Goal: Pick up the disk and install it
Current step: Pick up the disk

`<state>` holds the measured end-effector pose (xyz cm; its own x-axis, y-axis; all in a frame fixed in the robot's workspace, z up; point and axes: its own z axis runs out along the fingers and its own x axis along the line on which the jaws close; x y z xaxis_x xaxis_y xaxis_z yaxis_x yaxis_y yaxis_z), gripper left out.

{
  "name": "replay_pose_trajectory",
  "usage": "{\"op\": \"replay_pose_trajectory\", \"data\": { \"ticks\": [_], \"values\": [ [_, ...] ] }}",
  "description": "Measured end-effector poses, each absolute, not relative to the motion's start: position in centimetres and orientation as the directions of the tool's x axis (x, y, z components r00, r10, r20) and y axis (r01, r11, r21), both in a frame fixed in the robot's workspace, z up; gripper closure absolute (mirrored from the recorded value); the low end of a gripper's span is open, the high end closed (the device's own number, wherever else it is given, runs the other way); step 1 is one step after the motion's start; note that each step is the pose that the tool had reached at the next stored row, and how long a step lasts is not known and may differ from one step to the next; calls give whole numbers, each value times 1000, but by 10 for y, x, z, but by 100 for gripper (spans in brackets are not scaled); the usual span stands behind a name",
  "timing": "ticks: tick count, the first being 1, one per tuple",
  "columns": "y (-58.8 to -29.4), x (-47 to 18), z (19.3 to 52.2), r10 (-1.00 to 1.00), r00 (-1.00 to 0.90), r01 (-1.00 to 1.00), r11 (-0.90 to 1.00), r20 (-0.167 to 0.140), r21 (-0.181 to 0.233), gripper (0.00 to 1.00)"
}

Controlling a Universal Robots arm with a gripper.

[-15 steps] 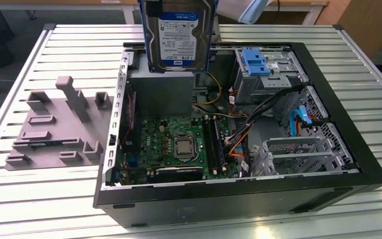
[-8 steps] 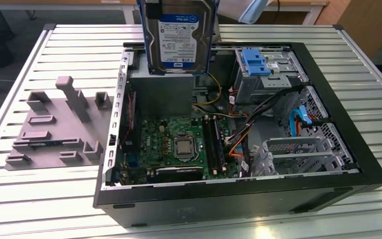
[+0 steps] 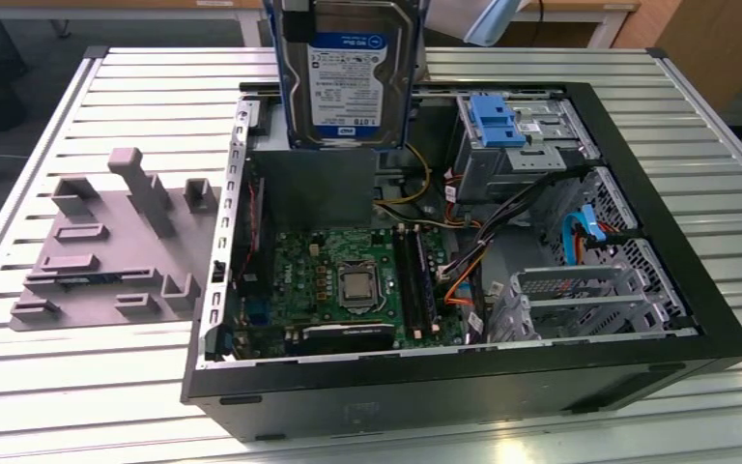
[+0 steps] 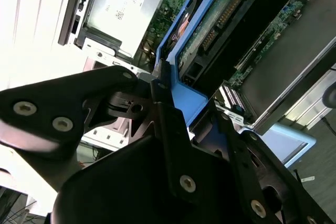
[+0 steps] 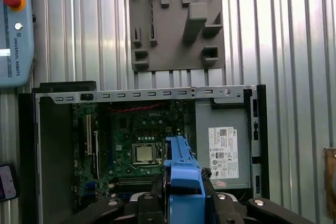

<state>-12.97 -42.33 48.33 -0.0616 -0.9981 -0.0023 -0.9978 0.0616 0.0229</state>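
Your black tool [image 5: 182, 195] was clamped on the blue rail frame of the flat silver metal disk [image 3: 345, 82]. The disk hung upright below the tool, long axis vertical, above the open black computer case [image 3: 474, 396], not yet inside it.

Silver disk [image 3: 345, 72], blue-and-white label [image 3: 352, 92], blue frame [image 5: 181, 177]. Black case [image 3: 474, 387], green motherboard [image 3: 332, 275] inside. Grey fixture [image 3: 100, 242] beside the case on striped silver tabletop [image 3: 88, 377].

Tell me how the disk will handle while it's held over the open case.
The disk looks like a rigid metal slab, so probably stiff and heavy for its size. The gripper clamps its blue plastic rail frame, which may flex or slip. Held on edge, it could swing.
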Motion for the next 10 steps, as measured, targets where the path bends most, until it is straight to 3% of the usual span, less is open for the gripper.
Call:
{"op": "replay_pose_trajectory", "data": {
  "ticks": [10],
  "values": [
    [-433, -130, 483, -998, -66, -998, 66, -2, 23, 64]
  ]
}}
